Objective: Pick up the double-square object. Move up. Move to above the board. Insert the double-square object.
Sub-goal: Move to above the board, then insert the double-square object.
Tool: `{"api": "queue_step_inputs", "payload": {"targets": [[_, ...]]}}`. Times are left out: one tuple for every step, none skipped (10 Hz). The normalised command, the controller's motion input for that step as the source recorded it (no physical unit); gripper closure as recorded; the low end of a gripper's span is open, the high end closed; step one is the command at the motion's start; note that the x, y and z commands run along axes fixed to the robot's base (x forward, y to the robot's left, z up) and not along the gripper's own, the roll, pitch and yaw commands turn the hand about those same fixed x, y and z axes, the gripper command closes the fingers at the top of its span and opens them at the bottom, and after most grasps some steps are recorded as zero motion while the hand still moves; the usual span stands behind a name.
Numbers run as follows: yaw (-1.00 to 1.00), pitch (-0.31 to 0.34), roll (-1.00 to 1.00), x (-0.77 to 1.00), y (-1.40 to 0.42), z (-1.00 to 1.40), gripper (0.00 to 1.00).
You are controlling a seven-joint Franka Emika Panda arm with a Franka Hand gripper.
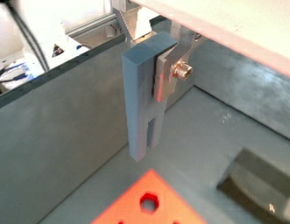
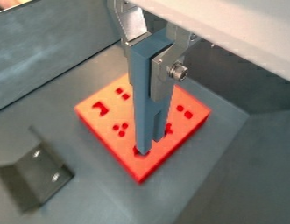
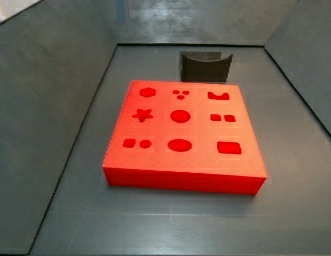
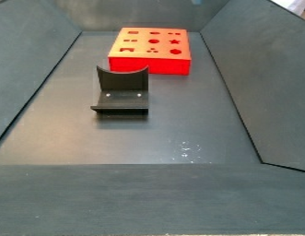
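My gripper (image 1: 153, 68) is shut on the double-square object (image 1: 140, 96), a long blue-grey bar that hangs upright with its two square prongs pointing down. Both wrist views show it; in a wrist view the bar (image 2: 147, 101) is clamped between the silver fingers (image 2: 173, 72) of the gripper (image 2: 154, 59). The bar hangs in the air above the red board (image 2: 112, 109), its lower end over the board's edge area. The board also shows in both side views (image 3: 181, 135) (image 4: 151, 48), flat on the floor. Neither side view shows the gripper, but the bar's lower end shows at the top edge of one.
The dark fixture (image 3: 205, 66) stands on the floor behind the board in a side view and in front of it in a side view (image 4: 122, 90). It also shows in both wrist views (image 1: 258, 182) (image 2: 36, 175). Grey walls (image 3: 48, 70) enclose the floor.
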Motion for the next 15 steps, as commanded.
{"api": "queue_step_inputs", "payload": {"targets": [[-0.01,0.137,0.0,0.49,-1.0,0.09,1.0],[0.0,0.137,0.0,0.5,-1.0,0.09,1.0],[0.0,0.142,0.01,0.53,-1.0,0.1,1.0],[0.01,0.141,0.01,0.48,-0.86,0.09,1.0],[0.01,0.134,0.04,0.3,-0.5,0.06,1.0],[0.01,0.112,0.05,0.2,-0.27,0.04,1.0],[0.0,0.086,0.05,0.14,-0.19,0.04,1.0],[-0.73,-0.01,-0.12,0.39,0.0,-0.11,1.0],[-0.73,-0.01,-0.12,0.39,0.0,-0.11,1.0],[-0.75,-0.004,-0.1,0.38,0.0,-0.14,1.0],[-0.79,-0.001,-0.09,0.32,0.0,-0.17,1.0],[-0.8,0.0,-0.11,0.33,0.0,-0.13,1.0],[-0.77,-0.007,-0.14,0.35,0.0,-0.07,1.0],[-0.67,-0.017,-0.1,0.47,0.0,-0.17,1.0],[-0.76,-0.02,-0.02,0.36,0.0,-0.31,1.0]]}}
